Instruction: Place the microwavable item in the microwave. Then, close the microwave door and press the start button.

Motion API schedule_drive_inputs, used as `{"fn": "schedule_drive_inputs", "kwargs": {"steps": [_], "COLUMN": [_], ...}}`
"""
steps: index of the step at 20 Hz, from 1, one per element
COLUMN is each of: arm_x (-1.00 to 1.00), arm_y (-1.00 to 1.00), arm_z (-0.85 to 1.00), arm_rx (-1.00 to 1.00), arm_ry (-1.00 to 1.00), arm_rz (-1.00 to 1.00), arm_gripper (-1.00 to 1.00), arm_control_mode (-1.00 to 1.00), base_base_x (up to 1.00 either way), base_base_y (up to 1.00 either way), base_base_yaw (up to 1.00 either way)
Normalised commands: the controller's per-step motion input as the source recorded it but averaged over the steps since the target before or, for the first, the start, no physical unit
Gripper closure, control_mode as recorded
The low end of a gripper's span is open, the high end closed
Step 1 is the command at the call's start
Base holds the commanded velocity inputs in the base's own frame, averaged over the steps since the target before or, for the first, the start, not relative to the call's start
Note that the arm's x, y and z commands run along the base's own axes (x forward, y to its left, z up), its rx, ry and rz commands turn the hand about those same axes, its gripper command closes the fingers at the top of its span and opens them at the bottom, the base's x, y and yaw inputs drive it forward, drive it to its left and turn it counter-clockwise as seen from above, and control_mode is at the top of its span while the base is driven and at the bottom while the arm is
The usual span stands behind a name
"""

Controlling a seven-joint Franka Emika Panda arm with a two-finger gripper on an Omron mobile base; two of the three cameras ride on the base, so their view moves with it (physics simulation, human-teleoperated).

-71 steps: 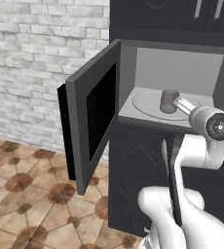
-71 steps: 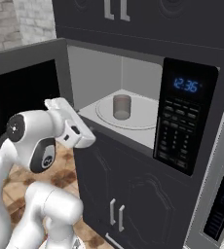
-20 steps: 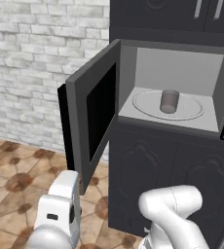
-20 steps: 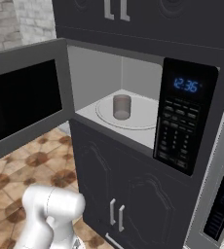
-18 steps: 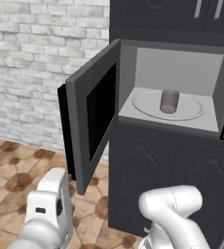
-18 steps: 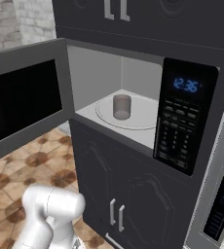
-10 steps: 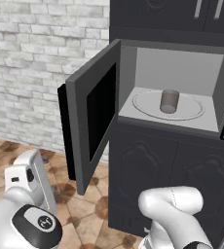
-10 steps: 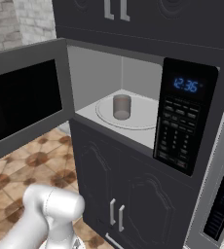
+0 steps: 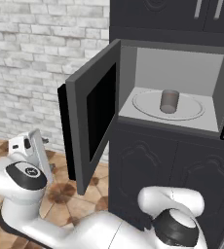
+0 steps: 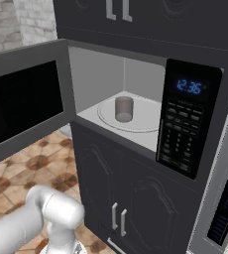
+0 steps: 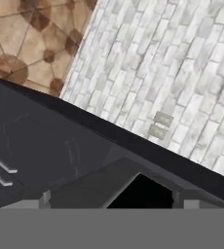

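The microwavable item, a small grey-brown cup [image 9: 169, 101] [image 10: 124, 109], stands upright on the round glass turntable inside the microwave [image 9: 175, 73] [image 10: 93, 69]. The microwave door [image 9: 92, 124] [image 10: 22, 106] is swung wide open to the left. My gripper [image 9: 34, 145] hangs low at the far left, out beyond the door's outer face and well away from the cup. In the hand view its fingertips [image 11: 45, 198] stand far apart, open, with nothing between them, above the door's black window [image 11: 143, 192].
The dark control panel [image 10: 185, 129] with a lit clock runs down the microwave's right side. Dark cabinet doors [image 9: 148, 170] [image 10: 121, 198] sit below it. A white brick wall [image 9: 31, 73] and tiled floor [image 9: 60, 192] lie to the left.
The hand has swung from up at the microwave opening out to the left and come down beside the open door. The cup and door have not moved.
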Motion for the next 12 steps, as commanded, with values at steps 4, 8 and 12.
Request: {"fn": "schedule_drive_inputs", "kwargs": {"steps": [4, 8, 12], "arm_x": [0.42, 0.02, -0.35], "arm_y": [-0.27, -0.73, -0.99], "arm_z": [-0.01, 0.0, 0.02], "arm_rx": [0.0, 0.0, 0.0], "arm_ry": [0.01, -0.02, -0.18], "arm_rz": [-0.12, -0.07, -0.06], "arm_gripper": [-1.0, -1.0, -1.0], "arm_control_mode": [-1.0, -1.0, -1.0], "base_base_x": [0.0, 0.0, 0.0], "base_base_y": [0.0, 0.0, 0.0], "base_base_yaw": [0.0, 0.0, 0.0]}}
